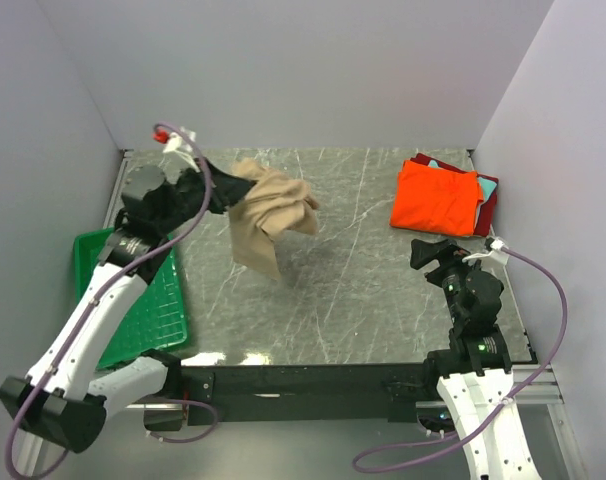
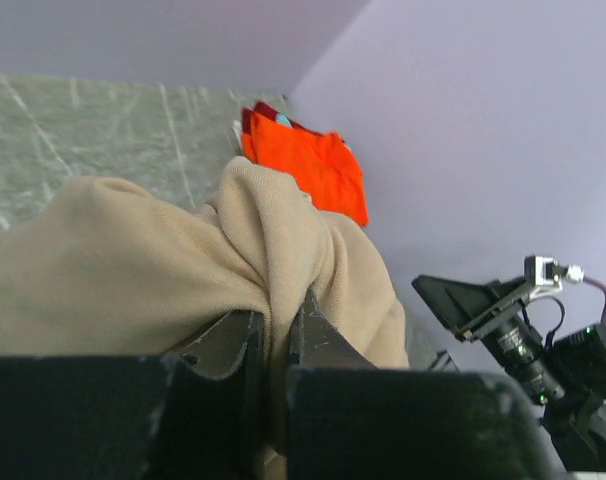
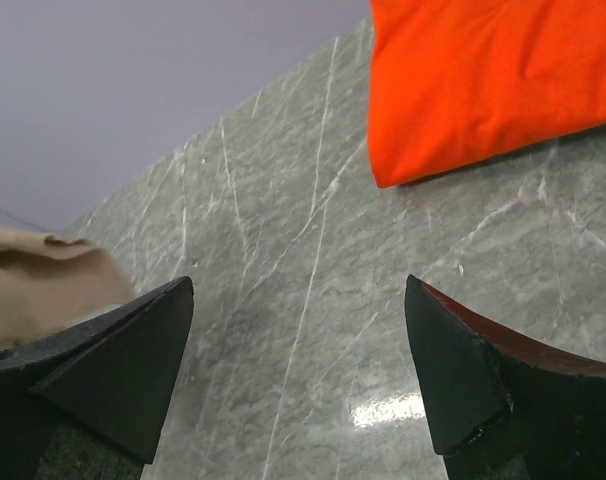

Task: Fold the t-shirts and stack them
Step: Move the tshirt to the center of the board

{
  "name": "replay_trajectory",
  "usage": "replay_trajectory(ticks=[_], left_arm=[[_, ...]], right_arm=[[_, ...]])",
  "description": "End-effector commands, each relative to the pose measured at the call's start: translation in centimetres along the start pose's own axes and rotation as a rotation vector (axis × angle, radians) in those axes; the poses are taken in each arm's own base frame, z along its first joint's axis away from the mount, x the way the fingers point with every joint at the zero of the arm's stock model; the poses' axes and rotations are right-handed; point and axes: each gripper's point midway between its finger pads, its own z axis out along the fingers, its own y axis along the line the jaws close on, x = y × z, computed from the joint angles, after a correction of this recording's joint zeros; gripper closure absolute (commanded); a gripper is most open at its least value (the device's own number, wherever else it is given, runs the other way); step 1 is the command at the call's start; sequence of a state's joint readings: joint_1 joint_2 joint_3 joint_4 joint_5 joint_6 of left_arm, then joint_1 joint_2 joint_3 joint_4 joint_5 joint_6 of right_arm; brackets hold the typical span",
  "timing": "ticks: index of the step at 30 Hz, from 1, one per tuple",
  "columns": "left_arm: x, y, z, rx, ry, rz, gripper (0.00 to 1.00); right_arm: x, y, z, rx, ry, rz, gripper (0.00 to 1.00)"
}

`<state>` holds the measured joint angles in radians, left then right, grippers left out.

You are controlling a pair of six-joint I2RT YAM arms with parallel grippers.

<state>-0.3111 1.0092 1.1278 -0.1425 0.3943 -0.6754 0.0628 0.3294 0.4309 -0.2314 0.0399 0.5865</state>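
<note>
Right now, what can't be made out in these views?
- Stack under orange shirt: top view shows only dark red and teal edges; count unclear.
- Tan shirt: bunched in left gripper; sleeves, collar hidden, top and left wrist views.
- Green tray: left arm covers part, top view.

Only edges of the dark red cloth t-shirt (image 1: pixel 490 192) and the teal cloth t-shirt (image 2: pixel 283 121) show under the folded bright orange cloth t-shirt (image 1: pixel 435 198). The crumpled tan cloth t-shirt (image 2: pixel 133 260) hides the tips of the left gripper (image 2: pixel 279 330) fingers (image 2: pixel 228 350).

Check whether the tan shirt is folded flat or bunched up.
Bunched up: the tan shirt hangs crumpled from the shut left pincer.
</note>
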Motion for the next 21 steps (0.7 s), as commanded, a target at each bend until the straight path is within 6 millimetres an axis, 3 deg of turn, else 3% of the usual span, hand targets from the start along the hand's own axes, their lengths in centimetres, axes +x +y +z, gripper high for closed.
replay_trajectory(ticks=[1,4,7,8,11,12,14,19,21], left_arm=[[-1.1,-3.1,1.2,0.113,-0.057,0.082,0.99],[1.8,-0.9,3.6,0.063,0.021,0.078,0.99],[5.5,4.3,6.4,-0.074,0.114,0.065,0.62],[7.5,8.2,7.7,-0.207,0.16,0.048,0.42],[10.8,13.1,8.9,-0.354,0.223,0.026,0.28],[12.2,14.2,8.6,-0.379,0.244,0.008,0.25],[12.9,14.5,8.6,-0.392,0.229,0.015,0.18],[15.2,15.9,6.2,-0.461,0.234,0.018,0.2],[15.3,16.1,5.2,-0.491,0.211,0.025,0.23]], right_arm=[[-0.2,0.1,0.2,-0.006,-0.014,0.0,0.08],[0.0,0.0,0.3,-0.003,-0.007,0.004,0.08],[0.4,0.0,0.5,-0.007,0.009,0.011,0.08],[0.6,0.1,0.6,-0.011,0.016,0.013,0.08],[1.4,-0.5,1.1,0.013,0.044,0.01,0.12],[1.8,-0.9,1.3,0.026,0.063,-0.002,0.16],[2.5,-1.1,1.5,0.03,0.092,-0.018,0.18],[4.4,-1.5,2.5,0.034,0.178,-0.045,0.2],[5.2,-1.1,2.7,0.013,0.21,-0.042,0.21]])
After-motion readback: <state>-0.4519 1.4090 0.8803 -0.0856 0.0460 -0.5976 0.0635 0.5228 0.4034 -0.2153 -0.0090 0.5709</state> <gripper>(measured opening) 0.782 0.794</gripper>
